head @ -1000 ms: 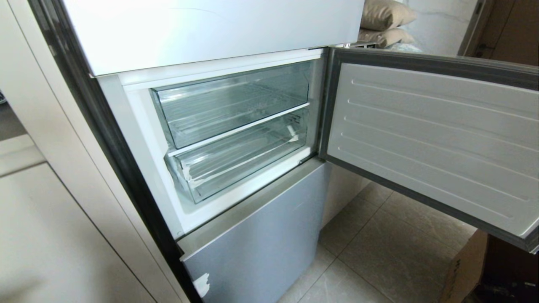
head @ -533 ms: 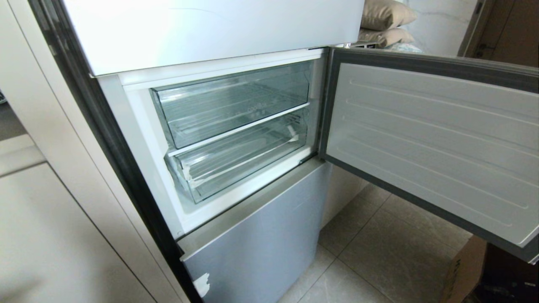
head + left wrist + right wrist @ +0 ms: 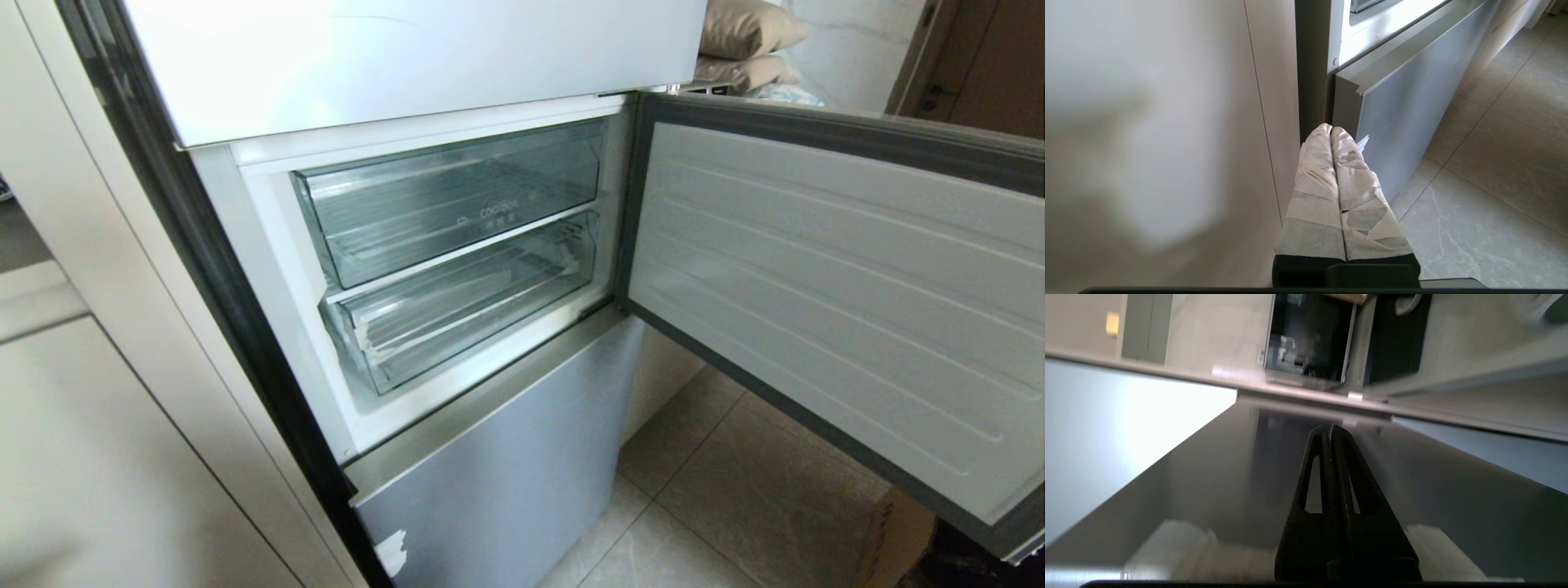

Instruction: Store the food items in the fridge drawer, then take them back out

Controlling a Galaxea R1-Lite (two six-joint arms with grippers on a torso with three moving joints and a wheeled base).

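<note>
Our right claw [image 3: 1331,430] was clenched empty against the door [image 3: 833,269]; our left claw [image 3: 1331,130], clenched, hung low. The drawer [image 3: 465,302] sat closed left of the door; no food was visible.

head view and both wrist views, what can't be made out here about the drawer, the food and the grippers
- Food items: in no view; none shows through the fridge drawer, whose back is hidden by the coolBox drawer.
- Right gripper: absent from the head view; whether it touches the fridge door is unclear, the surface is blurred.
- Left gripper: wrist view only, by the lower door.
</note>
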